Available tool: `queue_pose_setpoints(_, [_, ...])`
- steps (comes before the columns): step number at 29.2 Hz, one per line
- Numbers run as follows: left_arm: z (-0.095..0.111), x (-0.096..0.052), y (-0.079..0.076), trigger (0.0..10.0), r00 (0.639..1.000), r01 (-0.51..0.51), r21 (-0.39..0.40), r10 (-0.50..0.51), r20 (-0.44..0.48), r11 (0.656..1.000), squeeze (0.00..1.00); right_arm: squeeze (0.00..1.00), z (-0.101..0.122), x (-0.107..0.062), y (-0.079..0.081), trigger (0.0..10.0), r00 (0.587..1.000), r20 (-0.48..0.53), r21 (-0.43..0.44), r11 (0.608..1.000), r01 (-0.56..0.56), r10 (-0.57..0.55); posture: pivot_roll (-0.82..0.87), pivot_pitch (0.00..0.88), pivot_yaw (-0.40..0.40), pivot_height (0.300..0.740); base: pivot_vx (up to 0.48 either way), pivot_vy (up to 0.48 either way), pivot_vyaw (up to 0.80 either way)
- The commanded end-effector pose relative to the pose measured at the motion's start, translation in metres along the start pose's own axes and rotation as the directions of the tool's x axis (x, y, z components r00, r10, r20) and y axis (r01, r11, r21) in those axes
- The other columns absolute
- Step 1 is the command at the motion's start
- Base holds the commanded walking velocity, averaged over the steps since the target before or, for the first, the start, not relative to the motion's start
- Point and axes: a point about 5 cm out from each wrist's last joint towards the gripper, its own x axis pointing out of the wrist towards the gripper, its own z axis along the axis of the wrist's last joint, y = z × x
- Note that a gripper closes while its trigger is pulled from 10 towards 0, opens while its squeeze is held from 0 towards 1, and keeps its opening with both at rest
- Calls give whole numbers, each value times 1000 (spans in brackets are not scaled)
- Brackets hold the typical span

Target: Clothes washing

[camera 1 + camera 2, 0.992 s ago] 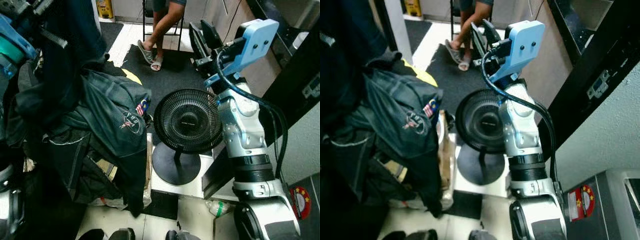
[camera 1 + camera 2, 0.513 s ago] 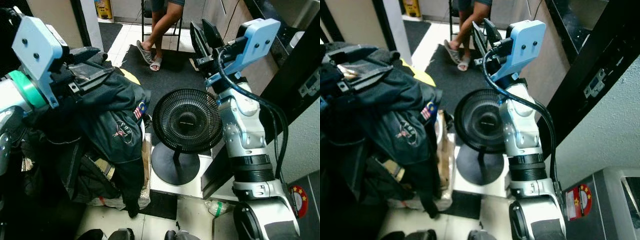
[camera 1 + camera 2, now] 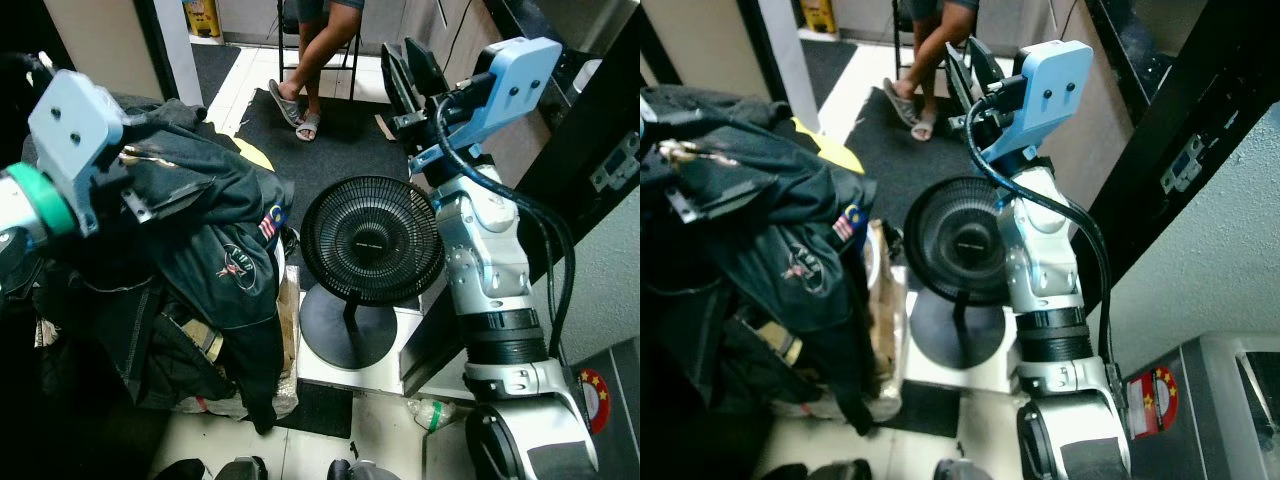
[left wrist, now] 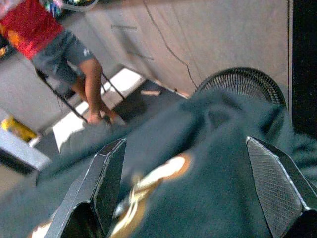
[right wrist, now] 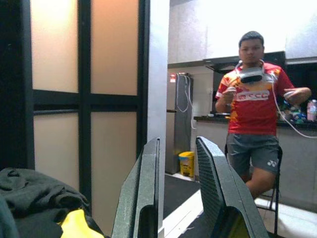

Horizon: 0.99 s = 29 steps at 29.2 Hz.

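Note:
A heap of dark clothes point(image 3: 215, 265), topped by a dark green jacket with a round badge and a small flag patch, lies at my left. My left arm, with its blue wrist plate point(image 3: 68, 125), reaches onto the top of the heap. In the left wrist view my left gripper point(image 4: 184, 144) is open, its fingers point(image 4: 106, 178) wide apart with jacket cloth and a gold zip bulging between them. My right gripper point(image 3: 398, 50) is raised high above the fan, open by a narrow gap with nothing in it.
A black floor fan point(image 3: 370, 240) stands on a white ledge right of the clothes, against my right arm. A person point(image 3: 310, 45) sits on a chair beyond a black mat point(image 3: 340, 135). A plastic bottle point(image 3: 432, 415) lies on the floor. A dark door frame point(image 3: 1160, 150) lies at right.
My left arm has come in from the upper left and settled lower on the clothes heap, pressing the jacket down. The right arm has stayed in place. The view shifted slightly.

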Motion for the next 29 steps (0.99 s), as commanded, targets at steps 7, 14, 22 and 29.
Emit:
queue_pose_setpoints(7, [-26,-12,-17,10000,991,84,-110,-95,-99,990,0,0,0,3,1,10000,1000,9,10,1000,-6,6,149,46,32,740,0,0,0])
queue_pose_setpoints(14, [-32,-19,-28,4000,984,108,-97,-121,-133,989,0,0,0,2,0,10000,1000,7,14,1000,-5,5,154,47,25,740,0,0,0])
queue_pose_setpoints(22, [-29,-16,-27,0,990,100,-108,-110,-87,989,0,0,1,5,0,10000,1000,9,14,1000,-8,8,151,53,22,740,0,0,0])
queue_pose_setpoints(29, [-23,-15,-24,0,994,95,-114,-101,-51,989,0,0,0,4,-2,10000,1000,8,12,1000,0,0,149,56,24,740,0,0,0])
